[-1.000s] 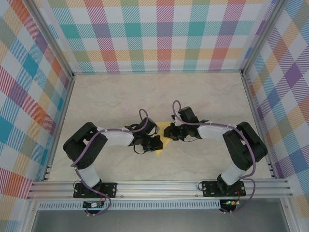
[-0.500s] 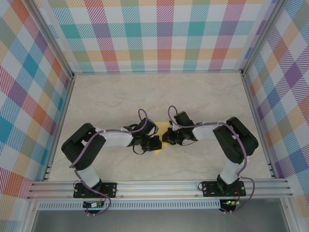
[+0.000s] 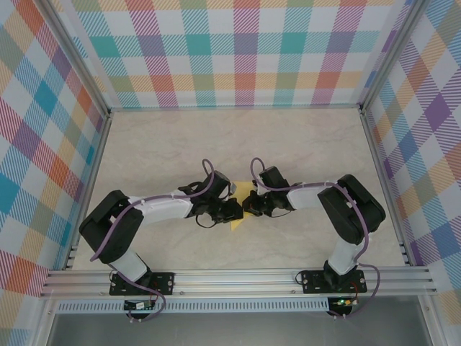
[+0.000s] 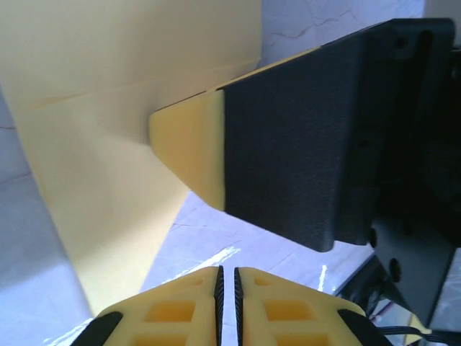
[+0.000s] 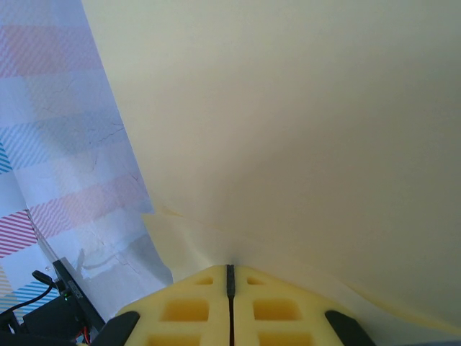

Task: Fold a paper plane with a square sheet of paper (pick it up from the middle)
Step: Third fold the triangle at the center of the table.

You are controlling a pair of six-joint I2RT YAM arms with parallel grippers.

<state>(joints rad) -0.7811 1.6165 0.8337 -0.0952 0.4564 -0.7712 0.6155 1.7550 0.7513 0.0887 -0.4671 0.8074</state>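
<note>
The yellow sheet of paper [image 4: 101, 187] lies on the middle of the bench [image 3: 180, 144], between the two arms, which meet tip to tip there. It rests on the surface, probably so that a flap can be turned with the bench supporting it.

The right pincer [image 5: 229, 270] is closed tight on the sheet. Its pads meet in a hairline and the paper rises straight out of that seam. From the left wrist view, one of its fingers lies flat against the paper just beside a crease [image 4: 108, 97] that runs across the sheet. Gripping next to the fold line looks deliberate, since it stiffens the thin paper where the bend has to form and keeps the sheet from sliding.

The left pincer [image 4: 227, 277] is narrow, with its pads barely parted and only a thin slit between them. No paper shows in that slit. The sheet's lower corner comes down just beside its left finger, and I cannot tell whether the two touch. With this pincer empty, only the right grip holds the sheet in place on the bench.

The job seems to be in an early folding stage: one crease is visible and there is no dart shape yet. The left pincer would need a fresh hold on a free edge. A one-sided grip on thin paper can let it pivot or crumple.
</note>
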